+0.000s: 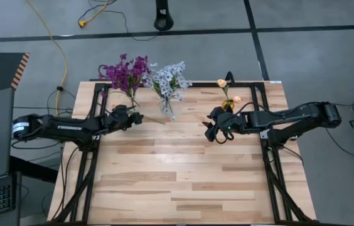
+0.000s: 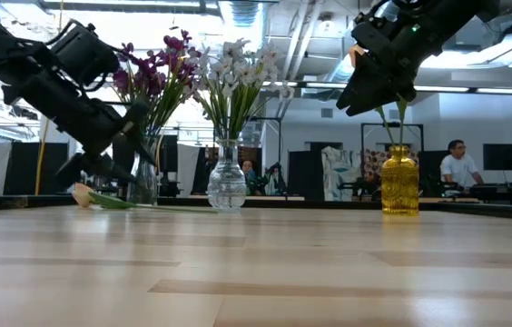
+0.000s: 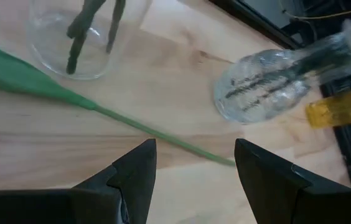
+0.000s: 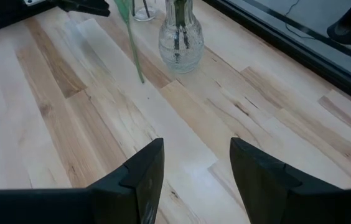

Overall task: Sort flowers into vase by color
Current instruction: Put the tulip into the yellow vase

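A loose sprig (image 2: 111,200) with a peach bud lies flat on the table, and its thin green stem (image 3: 132,127) runs toward the clear vases. My left gripper (image 3: 194,165) is open and hovers just over the budded half of that sprig, near the purple flowers' vase (image 1: 133,103). The pale blue-white flowers (image 1: 169,80) stand in a round clear vase (image 2: 227,186). Two peach buds (image 1: 221,83) stand in the yellow vase (image 2: 399,180). My right gripper (image 1: 211,132) is open and empty. It is raised above the table just on the near side of the yellow vase.
The three vases stand in a row along the far edge of the wooden table (image 1: 183,182), and the near half of the boards is bare. Black frame rails (image 1: 268,157) run along both sides. People (image 2: 457,163) sit in the room behind.
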{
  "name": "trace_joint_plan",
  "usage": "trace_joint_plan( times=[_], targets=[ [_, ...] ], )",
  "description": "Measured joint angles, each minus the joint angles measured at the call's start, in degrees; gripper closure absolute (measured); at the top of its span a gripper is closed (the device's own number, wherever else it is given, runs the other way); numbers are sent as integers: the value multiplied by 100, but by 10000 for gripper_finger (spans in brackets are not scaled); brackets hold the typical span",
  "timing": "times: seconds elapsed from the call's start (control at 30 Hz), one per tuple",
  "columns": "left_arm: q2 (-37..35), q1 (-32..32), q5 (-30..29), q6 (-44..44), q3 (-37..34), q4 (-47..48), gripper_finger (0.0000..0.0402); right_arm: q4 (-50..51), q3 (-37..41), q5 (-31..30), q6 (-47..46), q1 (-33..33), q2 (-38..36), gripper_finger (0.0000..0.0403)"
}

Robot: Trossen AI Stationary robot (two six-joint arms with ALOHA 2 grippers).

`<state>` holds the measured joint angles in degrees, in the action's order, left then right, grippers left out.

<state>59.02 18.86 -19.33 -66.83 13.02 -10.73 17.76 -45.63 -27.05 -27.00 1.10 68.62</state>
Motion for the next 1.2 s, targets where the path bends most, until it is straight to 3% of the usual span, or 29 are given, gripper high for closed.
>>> trace_joint_plan(
  times=[0.4,0.57,0.8,1.2],
  targets=[
    [1185,306,-56,-221,0,-1349,198,-2,0,0,0,1,0,194],
    [1526,443,0,-498,0,-1448,198,-1,0,0,0,2,0,194],
    [1371,594,328,-314,0,-1346,200,3,0,0,0,2,0,194],
    [539,1113,822,-103,0,278,252,22,0,0,2,2,0,194]
  ],
)
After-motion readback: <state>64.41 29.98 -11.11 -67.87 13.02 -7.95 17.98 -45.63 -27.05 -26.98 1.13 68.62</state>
